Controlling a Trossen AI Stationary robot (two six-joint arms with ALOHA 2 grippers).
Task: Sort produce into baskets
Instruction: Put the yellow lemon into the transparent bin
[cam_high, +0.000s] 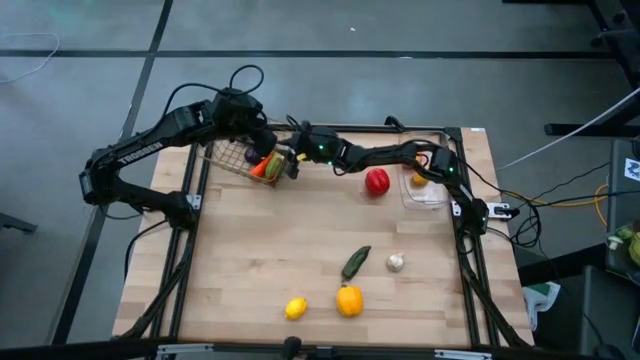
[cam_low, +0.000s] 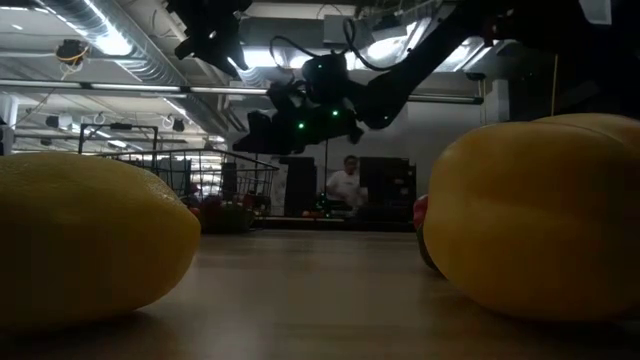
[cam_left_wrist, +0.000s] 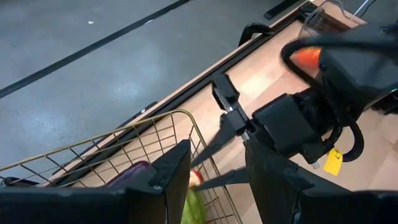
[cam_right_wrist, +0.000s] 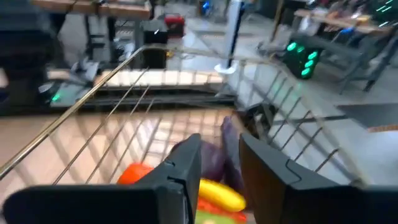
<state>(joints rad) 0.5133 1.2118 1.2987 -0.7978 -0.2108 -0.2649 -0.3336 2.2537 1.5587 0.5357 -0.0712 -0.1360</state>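
Found the right gripper (cam_high: 287, 166) stretched across the table from its own side to the wire basket (cam_high: 225, 160) at the back left, fingers nearly level above the rim. Saw those fingers parted only narrowly, with nothing between them. Made out a purple piece, an orange one, a yellow one and something green heaped in the basket directly below.

Found the left gripper (cam_high: 256, 140) at the same basket, close beside the right one. Saw its fingers standing apart well above the basket.

Counted the remaining produce in the open. Noted a red fruit (cam_high: 377, 181) just beside the clear bin (cam_high: 432, 198) and two pieces, one orange and one yellow-orange, inside that bin. Noted a green vegetable (cam_high: 355, 262) and a garlic bulb (cam_high: 396, 262) near each other mid-table. Noted an orange pepper (cam_high: 349, 300) and a lemon (cam_high: 296, 308) at the front edge.

Judged snagging the main hazard: with fingers above the wires, could hook the rim on the way down and drag or tip the basket, spilling what lay sorted. Judged a knock between the two crowded grippers likely if both moved at once. Reckoned also that the right arm, pulling back low, might sweep the red fruit or nudge the clear bin beneath it.
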